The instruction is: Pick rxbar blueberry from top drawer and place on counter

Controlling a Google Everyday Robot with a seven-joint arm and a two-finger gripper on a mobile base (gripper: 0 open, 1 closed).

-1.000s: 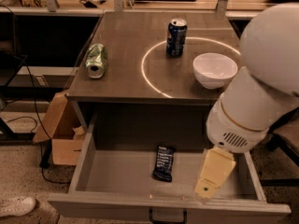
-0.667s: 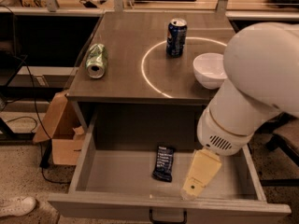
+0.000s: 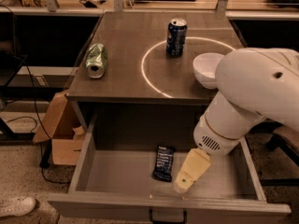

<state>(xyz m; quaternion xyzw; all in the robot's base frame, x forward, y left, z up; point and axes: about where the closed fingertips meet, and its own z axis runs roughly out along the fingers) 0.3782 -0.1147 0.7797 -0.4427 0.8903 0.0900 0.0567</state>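
The rxbar blueberry (image 3: 163, 163) lies flat in its dark navy wrapper on the bottom of the open top drawer (image 3: 117, 176), near the middle. My gripper (image 3: 186, 179) hangs from the white arm inside the drawer, just right of the bar and slightly nearer the front, apart from it. Its pale fingers point down toward the drawer floor. The counter (image 3: 135, 78) above the drawer carries a bright ring of light.
On the counter stand an upright blue soda can (image 3: 176, 37), a green can (image 3: 96, 60) lying on its side at the left, and a white bowl (image 3: 209, 70) at the right. A cardboard box (image 3: 60, 134) sits on the floor left of the drawer. The drawer handle (image 3: 167, 217) faces front.
The arm and gripper have moved left inside the drawer, closer to the bar. The bar and the counter's objects have not moved.
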